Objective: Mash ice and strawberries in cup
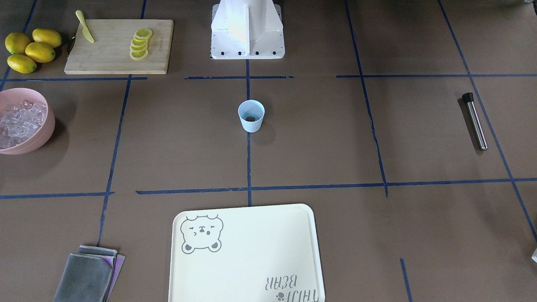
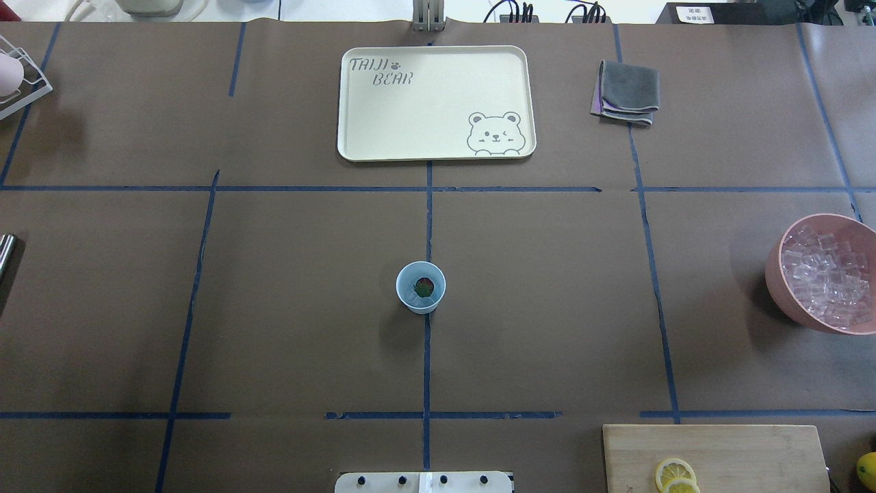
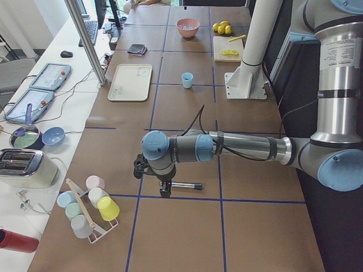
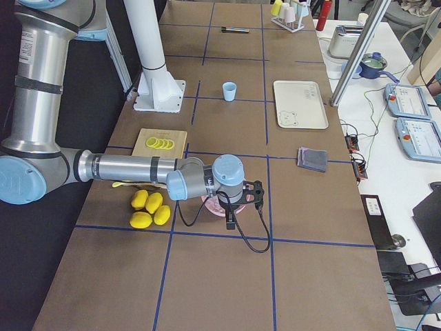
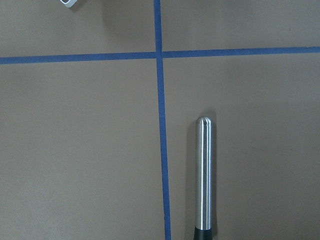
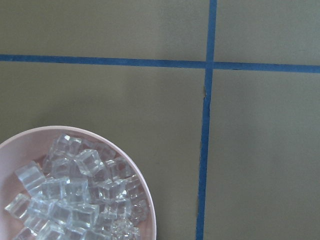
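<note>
The light blue cup [image 2: 420, 287] stands upright at the table's centre, with a small red strawberry [image 2: 424, 287] inside it. Ice [image 2: 825, 277] fills the pink bowl [image 1: 42, 140] on the robot's right, and the cubes [image 6: 75, 195] show in the right wrist view. My right gripper [image 4: 229, 222] hangs over that bowl. My left gripper [image 3: 164, 192] hovers over a steel muddler [image 5: 203, 175] with a black end, lying on the robot's left. No fingers show in either wrist view, but both grippers are open.
A wooden cutting board [image 1: 109, 54] carries lemon slices [image 1: 140, 43] and a yellow knife [image 1: 85, 27], with whole lemons [image 1: 31, 50] beside it. A cream bear tray [image 2: 410, 116] and a folded grey cloth [image 2: 626, 92] lie at the far side. A rack of cups [image 3: 91, 207] stands near the left arm.
</note>
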Tool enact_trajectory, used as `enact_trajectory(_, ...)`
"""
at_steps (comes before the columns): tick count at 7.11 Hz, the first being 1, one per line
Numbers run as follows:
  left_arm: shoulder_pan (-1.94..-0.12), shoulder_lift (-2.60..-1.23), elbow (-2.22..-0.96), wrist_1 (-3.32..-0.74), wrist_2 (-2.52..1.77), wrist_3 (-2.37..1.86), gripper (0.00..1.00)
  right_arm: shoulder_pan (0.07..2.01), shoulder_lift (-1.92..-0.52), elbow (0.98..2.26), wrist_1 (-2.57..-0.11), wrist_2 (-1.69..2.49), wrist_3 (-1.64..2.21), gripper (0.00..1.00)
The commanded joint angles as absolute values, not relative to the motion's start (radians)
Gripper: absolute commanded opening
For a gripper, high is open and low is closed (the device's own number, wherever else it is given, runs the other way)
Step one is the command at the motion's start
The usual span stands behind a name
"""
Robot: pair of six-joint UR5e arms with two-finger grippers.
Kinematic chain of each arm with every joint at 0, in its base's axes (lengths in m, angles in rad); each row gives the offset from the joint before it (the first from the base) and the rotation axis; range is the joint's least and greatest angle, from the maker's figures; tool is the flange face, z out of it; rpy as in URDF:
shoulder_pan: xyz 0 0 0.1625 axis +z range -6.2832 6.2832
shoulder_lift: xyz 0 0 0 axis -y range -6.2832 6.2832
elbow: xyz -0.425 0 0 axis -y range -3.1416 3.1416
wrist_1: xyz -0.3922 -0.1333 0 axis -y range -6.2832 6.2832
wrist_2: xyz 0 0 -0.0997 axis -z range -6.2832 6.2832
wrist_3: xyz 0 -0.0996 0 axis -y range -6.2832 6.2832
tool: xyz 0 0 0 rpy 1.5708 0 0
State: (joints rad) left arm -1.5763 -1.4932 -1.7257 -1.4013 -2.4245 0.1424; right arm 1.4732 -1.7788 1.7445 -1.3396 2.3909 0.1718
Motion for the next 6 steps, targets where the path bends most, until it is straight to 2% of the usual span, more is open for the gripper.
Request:
enact_trajectory(1,-1.574,-1.486,-1.715,-1.419,-2.418,0.143,1.0,1.476,-1.781,1.738,-1.339,2.395,0.16,0.99)
enact_trajectory(2,-1.572,-1.485,-1.733,-1.417,-2.421,0.143,1.0,1.5,-1.782,1.735,-1.341,2.39,0.073,0.99)
enact_trajectory(5,-1.572,-1.474,-1.741,-1.417,-2.418,0.143,1.0,1.535,-1.783,1.781,-1.544,2.392,-0.167,0.99)
enact_trajectory(6,-1.572,-1.471,-1.756,-1.416,-2.416,0.141,1.0,1.531,-1.786,1.851,-1.643,2.385,-0.213,0.99)
